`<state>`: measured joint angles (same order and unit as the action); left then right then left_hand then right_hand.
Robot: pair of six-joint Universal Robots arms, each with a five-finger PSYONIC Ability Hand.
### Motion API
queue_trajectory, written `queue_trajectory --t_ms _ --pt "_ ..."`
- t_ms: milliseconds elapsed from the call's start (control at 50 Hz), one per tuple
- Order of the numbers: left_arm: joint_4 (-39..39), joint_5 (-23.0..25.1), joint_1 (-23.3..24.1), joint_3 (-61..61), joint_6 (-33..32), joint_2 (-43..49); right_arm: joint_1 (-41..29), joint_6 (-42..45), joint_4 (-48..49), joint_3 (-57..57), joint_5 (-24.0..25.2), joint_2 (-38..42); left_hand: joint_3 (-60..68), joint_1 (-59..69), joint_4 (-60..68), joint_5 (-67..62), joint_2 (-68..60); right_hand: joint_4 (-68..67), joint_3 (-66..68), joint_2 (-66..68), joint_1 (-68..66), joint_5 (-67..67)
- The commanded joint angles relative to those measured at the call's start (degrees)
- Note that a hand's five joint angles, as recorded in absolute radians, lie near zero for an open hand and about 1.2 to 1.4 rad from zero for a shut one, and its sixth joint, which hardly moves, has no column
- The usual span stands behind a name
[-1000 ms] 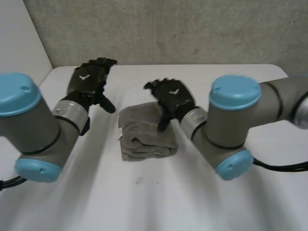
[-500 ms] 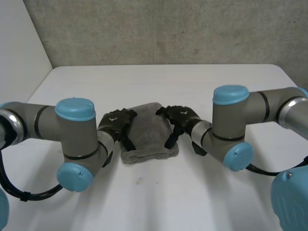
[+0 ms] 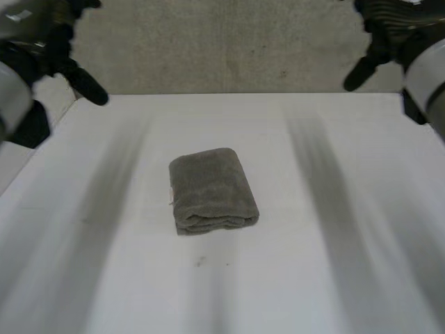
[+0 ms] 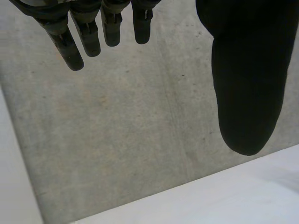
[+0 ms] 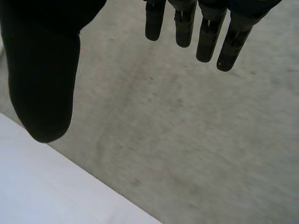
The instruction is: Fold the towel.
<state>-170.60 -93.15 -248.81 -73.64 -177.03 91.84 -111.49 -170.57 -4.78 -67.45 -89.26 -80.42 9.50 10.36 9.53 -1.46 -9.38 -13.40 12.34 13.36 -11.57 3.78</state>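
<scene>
1. Black left hand (image 3: 59, 45) hangs high over the table's (image 3: 334, 229) far left corner, well apart from the towel. Half a second ago it was down at the towel's left edge. In the left wrist view the left hand (image 4: 243, 84) has its fingers (image 4: 88, 39) straight and spread wide from the thumb, holding nothing, with grey wall (image 4: 140, 140) behind.
2. Towel (image 3: 211, 189) lies alone at mid-table as a compact grey bundle. Stacked layers show along its near edge, and a small pale tag sits at its left edge. Nothing touches it. Its place and shape match a second ago, so the release did not disturb it.
3. Right hand (image 3: 389, 28) is now up at the far right, equally clear of the towel; earlier it rested on the towel's right side. In the right wrist view the right hand (image 5: 42, 79) also has its fingers (image 5: 208, 39) straight, parted from the thumb and empty.
4. Reading: both hands have let go and pulled back together. With the bundle holding its folds unaided, the fold looks finished. At most a squaring-up of the near edge remains.
</scene>
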Motion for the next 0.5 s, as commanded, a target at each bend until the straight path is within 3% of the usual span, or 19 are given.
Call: queue_trajectory --t_ms 20,500 --pt "9.85 0.33 -0.89 0.07 0.28 -6.32 1.01 -0.73 -8.84 -1.10 -2.33 -2.99 0.50 -0.36 0.47 1.46 -0.62 3.40 -2.34 -3.36 1.57 -3.78" --pt "10.73 0.60 1.22 -1.24 0.28 -8.34 0.22 -0.99 -9.72 -4.27 -1.36 -4.04 0.50 -0.36 0.47 1.46 -0.62 3.40 -2.34 -3.36 1.57 -3.78"
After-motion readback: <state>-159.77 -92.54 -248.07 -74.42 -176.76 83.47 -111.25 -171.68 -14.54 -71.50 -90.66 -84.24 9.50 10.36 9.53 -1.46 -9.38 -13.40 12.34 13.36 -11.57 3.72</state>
